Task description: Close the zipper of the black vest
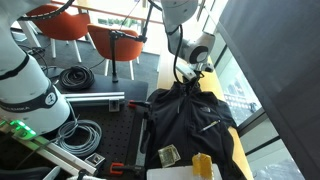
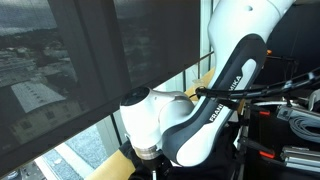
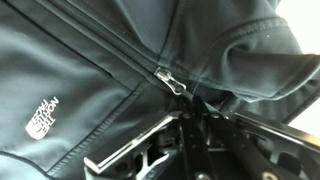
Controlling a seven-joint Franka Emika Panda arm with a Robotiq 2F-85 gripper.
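1. Black vest (image 1: 190, 120) lay spread flat on a yellow table (image 1: 243, 150), on the right of the scene in an exterior view.
2. Gripper (image 1: 195, 68) sat low over the far end of the vest.
3. Wrist view: zipper pull (image 3: 168, 80) lay on the zipper line, just beyond the fingertips; contact unclear.
4. Fingers were dark and crowded at the bottom of the wrist view; they were clamped nearly shut.
5. White logo (image 3: 42, 115) was on the fabric left of the zipper.
6. White arm (image 2: 215, 100) filled an exterior view.
7. Yellow block (image 1: 202, 165) sat on the near end of the vest.
8. Orange chairs (image 1: 110, 40) stood far left, with coiled cables (image 1: 75, 75) below.
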